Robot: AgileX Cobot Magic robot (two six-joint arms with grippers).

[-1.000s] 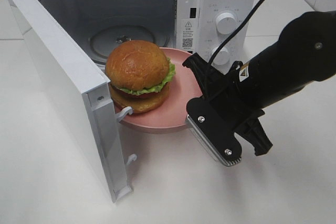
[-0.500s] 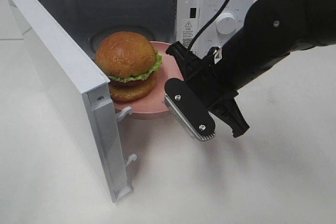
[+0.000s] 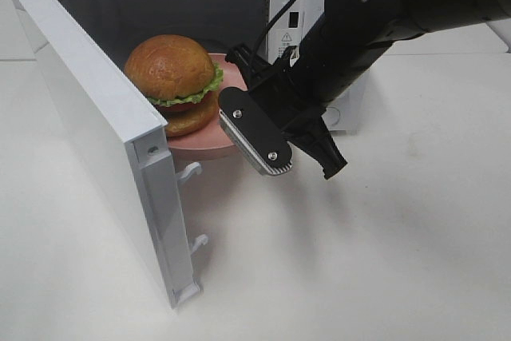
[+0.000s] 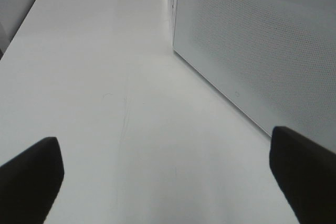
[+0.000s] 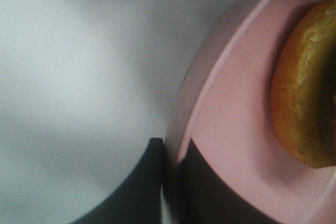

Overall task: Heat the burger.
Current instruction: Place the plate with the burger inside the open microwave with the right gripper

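burger (image 5: 307, 98): blurred, cut by frame edge
pink plate (image 3: 204, 143): partly behind microwave door (image 3: 96, 125)
microwave front panel (image 3: 345, 117): mostly behind right arm (image 3: 375, 21)

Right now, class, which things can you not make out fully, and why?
Right wrist view: the burger is cut off by the edge.
High view: the door hides the left of the plate; the right arm covers the microwave panel.
Left wrist view: the left gripper shows only its fingertips.
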